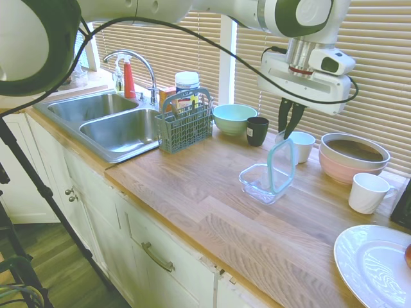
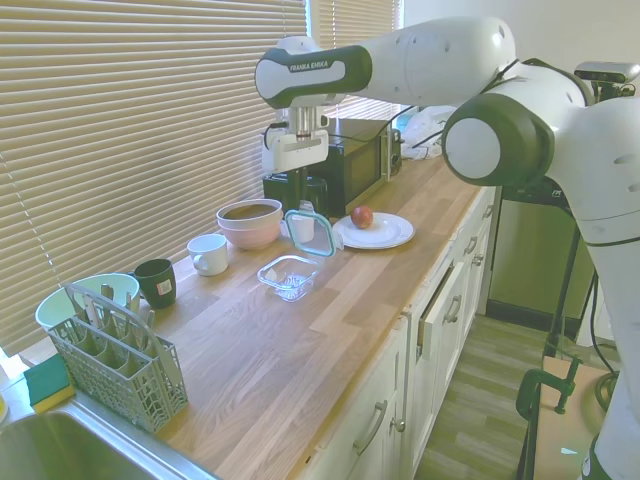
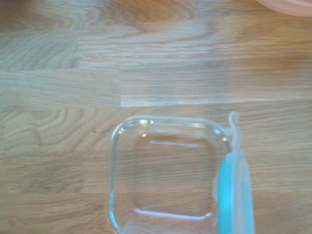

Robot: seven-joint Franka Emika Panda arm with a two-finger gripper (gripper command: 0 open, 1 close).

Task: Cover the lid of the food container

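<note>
The food container [image 1: 260,183], a small clear square tub, sits on the wooden counter [image 1: 192,192] with nothing in it. The lid [image 1: 283,168], clear with a teal rim, hangs upright in the air by the tub's right side. My gripper [image 1: 288,135] hangs straight above it, its dark fingers closed on the lid's top edge. From the other side, the gripper [image 2: 303,208] sits on top of the lid [image 2: 310,232] over the container [image 2: 288,275]. The wrist view looks down into the container [image 3: 161,175], with the lid [image 3: 234,195] edge-on beside it.
Behind the tub stand a white cup [image 1: 302,145], a black mug [image 1: 257,130], a green bowl [image 1: 233,118] and stacked pink bowls [image 1: 354,156]. A white mug [image 1: 368,192] and white plate [image 1: 376,263] lie right. A teal cutlery basket [image 1: 185,123] and sink [image 1: 109,122] are left.
</note>
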